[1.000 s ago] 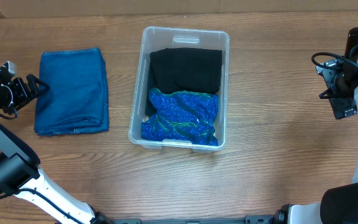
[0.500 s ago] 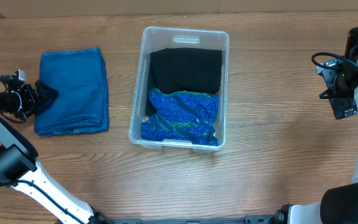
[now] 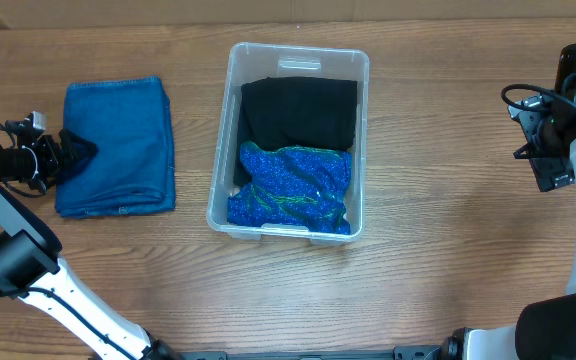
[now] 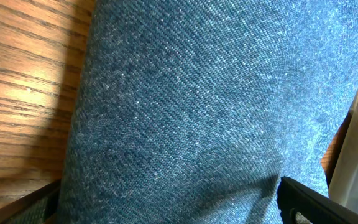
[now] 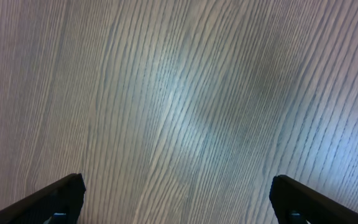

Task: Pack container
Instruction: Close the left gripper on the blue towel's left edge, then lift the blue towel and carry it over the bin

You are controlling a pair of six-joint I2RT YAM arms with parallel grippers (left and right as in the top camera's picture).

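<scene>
Container point(image 3: 258, 62) holding black cloth point(image 3: 298, 112), blue cloth point(image 3: 293, 188) — folded denim point(image 3: 116, 145) beside

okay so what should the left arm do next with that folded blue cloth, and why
Probably close the left gripper on the folded blue cloth. Its jaws stand open at the cloth's left edge, with the fabric filling the left wrist view between them. The cloth lies on the table outside the container, which already holds a black cloth and a patterned blue fabric.

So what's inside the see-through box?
Inside the box lie a folded black cloth at the far end and a crumpled shiny blue cloth at the near end, lapping over the black one's edge. Anything beneath them is covered.
</scene>
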